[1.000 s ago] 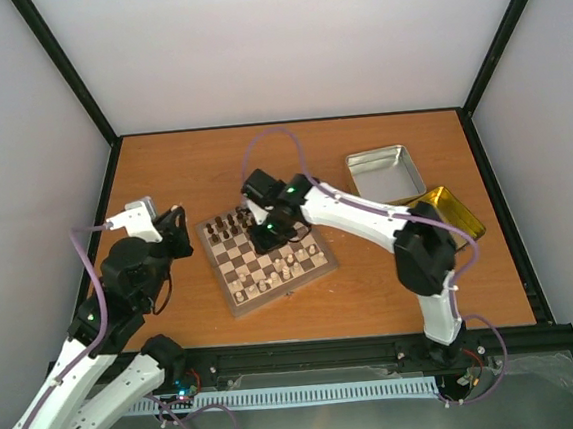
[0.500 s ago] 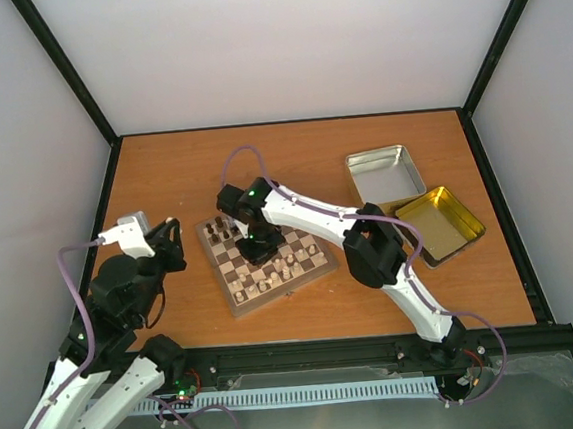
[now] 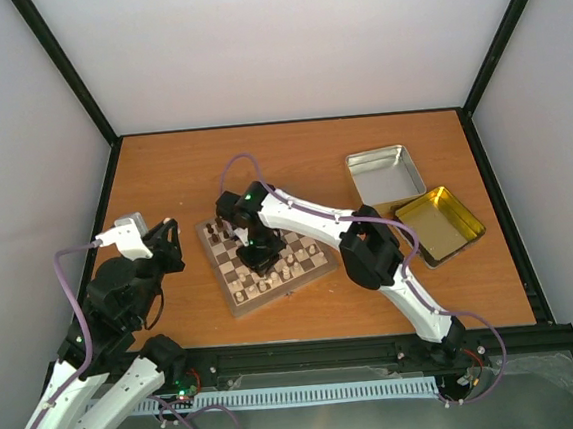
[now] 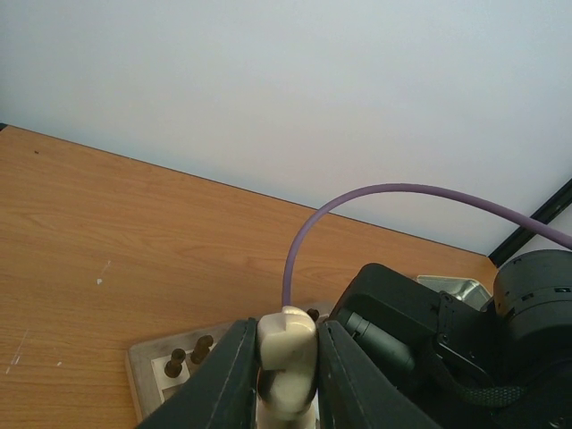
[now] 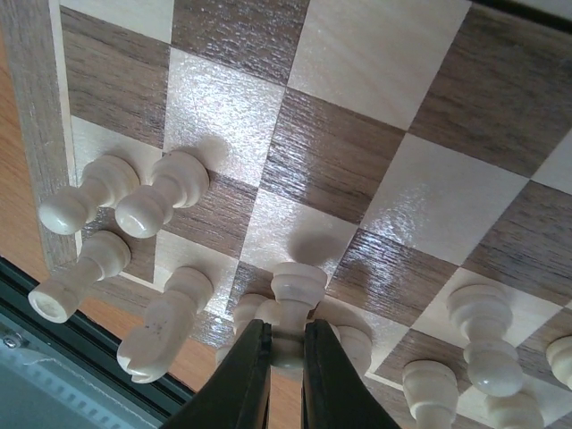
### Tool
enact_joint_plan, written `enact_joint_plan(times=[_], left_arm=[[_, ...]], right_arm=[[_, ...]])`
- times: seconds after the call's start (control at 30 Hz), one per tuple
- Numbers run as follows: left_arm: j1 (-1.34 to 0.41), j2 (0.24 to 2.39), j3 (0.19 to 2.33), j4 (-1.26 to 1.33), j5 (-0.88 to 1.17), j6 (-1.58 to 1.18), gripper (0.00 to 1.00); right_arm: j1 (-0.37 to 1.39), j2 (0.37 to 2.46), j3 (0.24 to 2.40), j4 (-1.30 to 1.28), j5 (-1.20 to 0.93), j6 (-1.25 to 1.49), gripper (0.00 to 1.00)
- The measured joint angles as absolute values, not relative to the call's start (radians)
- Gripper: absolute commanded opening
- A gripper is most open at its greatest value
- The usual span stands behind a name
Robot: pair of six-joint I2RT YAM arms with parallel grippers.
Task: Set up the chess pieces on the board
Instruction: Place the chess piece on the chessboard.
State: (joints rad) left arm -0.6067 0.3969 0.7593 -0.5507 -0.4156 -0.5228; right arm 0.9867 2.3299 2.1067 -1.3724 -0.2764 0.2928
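Two arms: the left gripper [image 4: 284,332] hangs at 9 o'clock of the board [image 3: 233,271], outside its rim and above the table [image 3: 163,175]; the right gripper [image 5: 286,329] is over the middle of the board, and its arm reaches in from 3 o'clock
Left tool: the jaws are almost closed, and the narrow gap between them is filled by one pale cream piece [image 4: 286,357]; its rounded end shows between the two fingers, but I cannot tell which kind of chessman it is
Right tool: the jaws are drawn in to a thin slot and pinch the stem of a second cream piece [image 5: 298,279]; its wide end points down at the squares, and I cannot tell if it touches the wood
Board: it lies near the middle of the table, turned a little, with a light wood rim
Cream chessmen [image 3: 286,268]: they are gathered on the 5 o'clock side of the board; in the right wrist view four of them are close to the rim at 9 o'clock of the pinched piece, and some more are at 4 o'clock
Dark chessmen [image 3: 222,225]: they are grouped at the 11 o'clock corner of the board
Silver tin [image 3: 383,173]: it is open, at 2 o'clock of the board and well apart from it
Gold lid [image 3: 438,223]: it is just beside the silver tin, at its 5 o'clock
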Motion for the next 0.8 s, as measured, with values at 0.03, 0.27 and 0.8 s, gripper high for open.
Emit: enact_joint_plan(times=[0.03,0.27,0.8], left_arm=[[-0.607,0.397,0.759,-0.551,-0.415,-0.523,0.19],[-0.607,0.397,0.759,-0.551,-0.416,-0.523,0.19],[-0.607,0.397,0.759,-0.555,-0.416,-0.522,0.19]], right_arm=[[0.987,2.331,2.107,-1.372,-0.278,0.292,0.09],[0.989,2.343,2.108,-1.364,-0.293,0.292,0.14],[0.989,2.344,2.127,-1.338,-0.3,0.296,0.22]])
